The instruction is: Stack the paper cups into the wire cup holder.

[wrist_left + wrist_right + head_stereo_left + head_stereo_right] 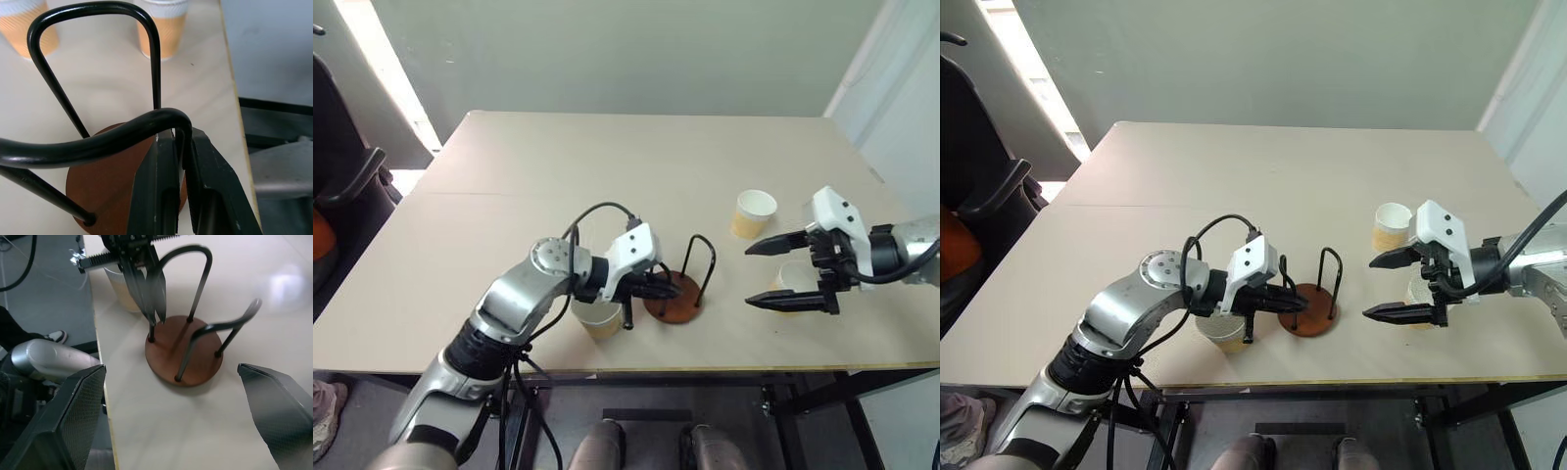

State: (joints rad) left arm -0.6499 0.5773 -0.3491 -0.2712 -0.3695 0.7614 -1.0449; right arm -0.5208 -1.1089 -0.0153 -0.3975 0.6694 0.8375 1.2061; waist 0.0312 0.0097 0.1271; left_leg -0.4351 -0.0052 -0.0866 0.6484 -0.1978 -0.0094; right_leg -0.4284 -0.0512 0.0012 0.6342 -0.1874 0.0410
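The wire cup holder (673, 297), a reddish-brown disc with black wire loops, stands near the table's front edge. My left gripper (183, 161) is shut on one of its wire loops, near the top. One tan paper cup (597, 318) stands upright under my left wrist, beside the holder. A second paper cup (754, 213) stands upright further back on the right. My right gripper (759, 274) hovers open to the right of the holder, its jaws wide apart and empty. The third paper cup (793, 279) sits partly hidden behind its fingers.
The beige table (607, 166) stretches far back behind the holder. Its front edge runs just below the holder and the near cup. A dark chair (347, 186) stands off the table's left side.
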